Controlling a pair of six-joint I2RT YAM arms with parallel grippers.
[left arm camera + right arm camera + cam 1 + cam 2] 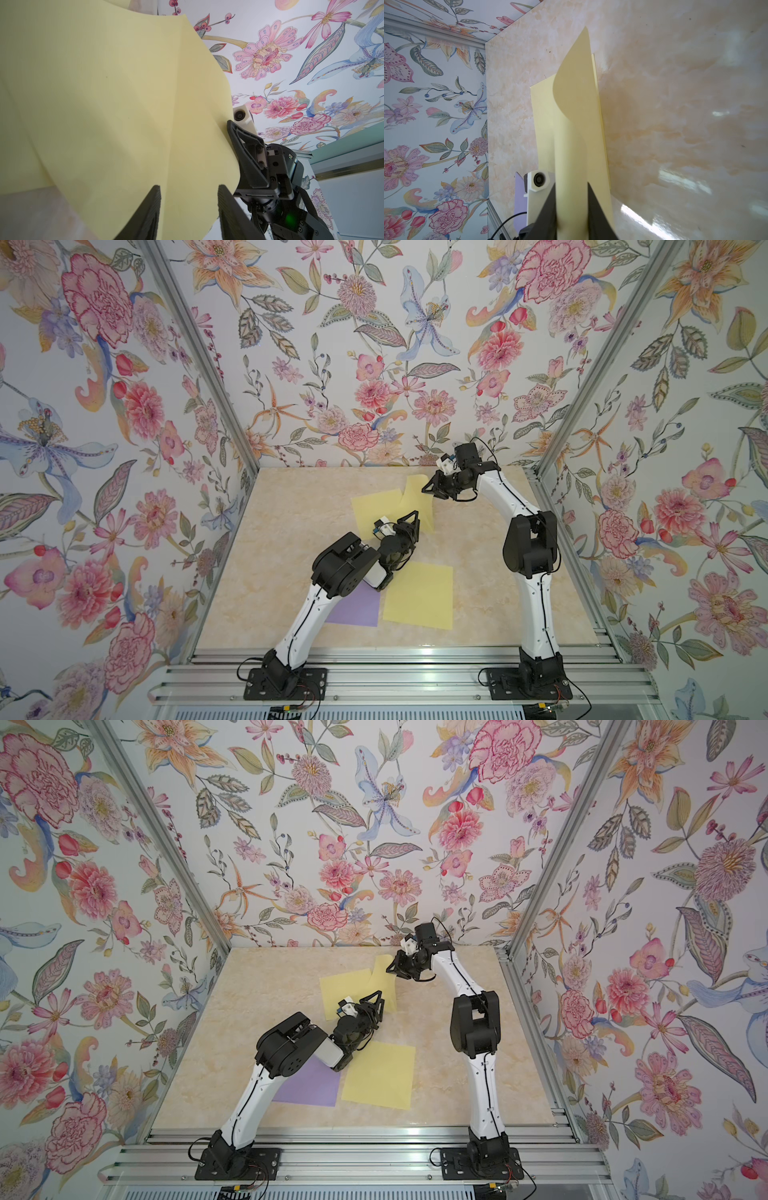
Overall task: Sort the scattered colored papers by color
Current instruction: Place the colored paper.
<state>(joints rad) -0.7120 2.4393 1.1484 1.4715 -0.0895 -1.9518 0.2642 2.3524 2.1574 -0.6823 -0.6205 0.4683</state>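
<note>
Over marbled tabletop (291, 556), right jaws pinch curled yellow paper (417, 497).

Tabletop (270, 572) open at left — raised yellow sheet (417, 499) blocks rear centre.

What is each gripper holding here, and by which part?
Right gripper pinches the lifted yellow paper at its raised edge. Left gripper is open at that sheet's near edge, gripping nothing.

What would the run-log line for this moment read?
right gripper: shut on lifted yellow sheet | left gripper: open at that sheet's near end | flat: far yellow sheet, near yellow sheet, purple sheet
</note>
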